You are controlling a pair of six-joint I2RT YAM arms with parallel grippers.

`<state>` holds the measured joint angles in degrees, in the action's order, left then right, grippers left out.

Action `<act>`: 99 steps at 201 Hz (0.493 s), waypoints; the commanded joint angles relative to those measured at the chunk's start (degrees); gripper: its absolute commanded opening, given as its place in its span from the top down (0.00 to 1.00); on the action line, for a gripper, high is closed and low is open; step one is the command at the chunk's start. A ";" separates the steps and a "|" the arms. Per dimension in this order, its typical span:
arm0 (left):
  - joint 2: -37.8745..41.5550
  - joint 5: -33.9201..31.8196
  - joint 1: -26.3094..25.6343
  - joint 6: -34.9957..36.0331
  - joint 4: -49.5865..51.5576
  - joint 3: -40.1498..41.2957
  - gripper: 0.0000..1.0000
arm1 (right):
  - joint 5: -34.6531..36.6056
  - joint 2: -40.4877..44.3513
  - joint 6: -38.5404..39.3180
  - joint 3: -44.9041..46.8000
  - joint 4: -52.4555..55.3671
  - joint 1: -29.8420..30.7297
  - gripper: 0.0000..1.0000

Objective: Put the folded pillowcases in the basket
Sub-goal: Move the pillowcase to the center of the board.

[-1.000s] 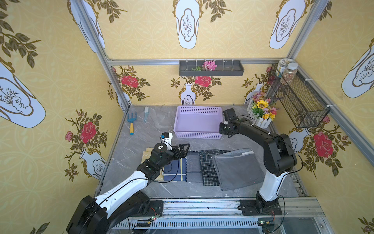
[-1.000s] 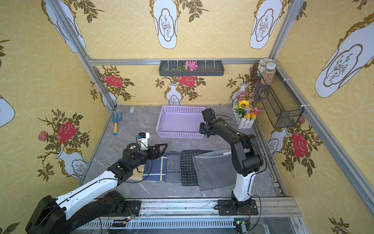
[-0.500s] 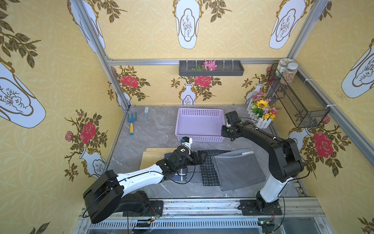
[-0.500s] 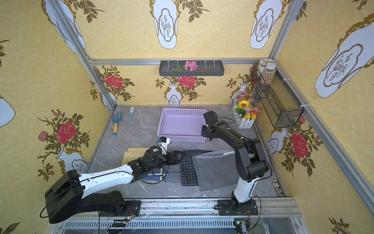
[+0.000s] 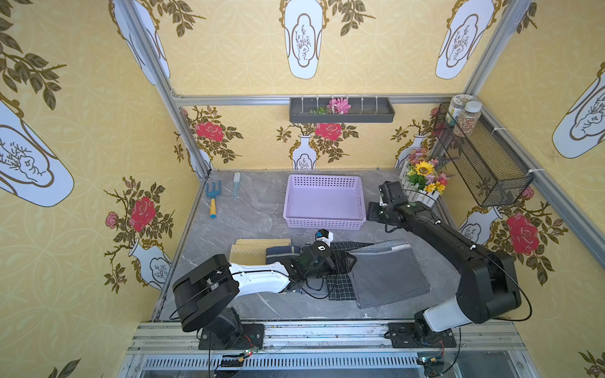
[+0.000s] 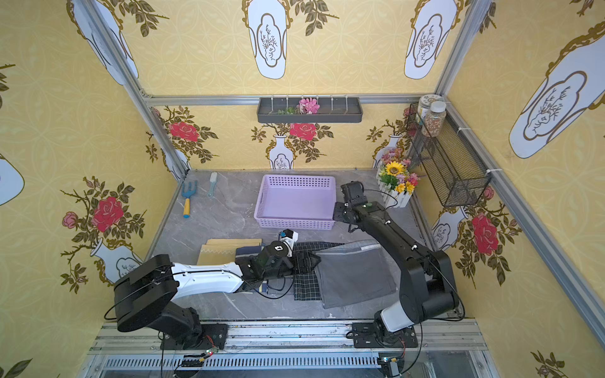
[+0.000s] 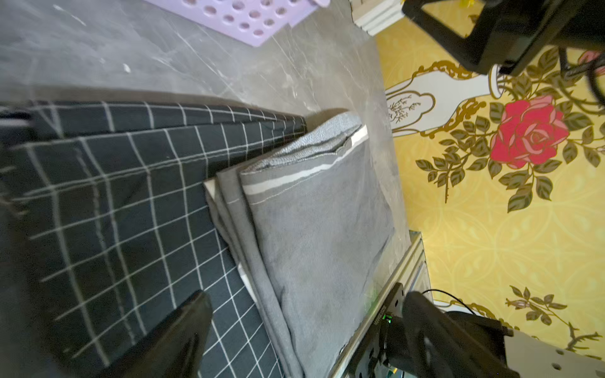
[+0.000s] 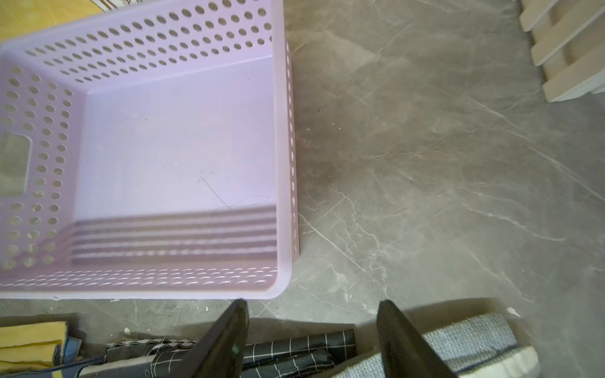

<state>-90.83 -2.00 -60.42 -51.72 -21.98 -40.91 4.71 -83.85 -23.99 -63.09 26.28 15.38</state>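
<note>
The basket (image 5: pixel 324 224) stands on the grey marbled bench (image 5: pixel 248 216), toward its rear centre. In the right wrist view, the solid bottom of the basket is bare except for a thin thread. Five folded pillowcases lie in a row on the bench in front of the basket, all outside it. From the robot's left they are the tan pillowcase (image 5: pixel 252 250), the navy pillowcase (image 5: pixel 281 252), the grey-blue pillowcase, the black checked pillowcase (image 7: pixel 114 196) and the grey pillowcase (image 5: pixel 386 275). The grey pillowcase overlaps the edge of the checked one. The left gripper (image 5: pixel 347 261) is low over the checked pillowcase, next to the grey one's edge, with its jaws spread wide. One finger (image 7: pixel 176 330) shows close above the checked cloth; contact cannot be confirmed. The right gripper (image 8: pixel 311 304) is just beside the basket's front right corner, above bare bench, with its jaws spread and nothing between them. The dark grey wall tray (image 5: pixel 360 118) on the rear wall holds a pink flower (image 5: pixel 339 105) and a green sprig. The black wire mesh basket (image 5: pixel 491 170) on the right wall holds two jars (image 5: pixel 466 119) at its rear end. A white picket planter (image 5: pixel 425 197) in the rear right corner holds artificial flowers (image 5: pixel 424 170). A blue garden fork (image 5: pixel 212 196) and a brush (image 5: pixel 236 185) lie at the rear left.
</note>
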 commanded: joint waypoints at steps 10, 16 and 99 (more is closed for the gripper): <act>-3.21 4.11 -0.28 -1.62 -2.05 -1.36 0.09 | 1.86 6.09 -0.19 3.04 -0.94 -1.96 0.30; -3.75 4.68 -0.26 -1.78 -2.04 -1.53 0.10 | 2.01 7.06 -0.13 3.50 -0.67 -2.31 0.29; -11.38 8.86 -0.87 -3.68 -1.91 -5.36 0.24 | 3.57 13.86 0.81 7.43 1.05 -4.47 0.27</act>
<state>-100.79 5.19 -61.19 -54.50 -22.70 -45.89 7.46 -70.98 -23.79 -56.27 27.33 11.18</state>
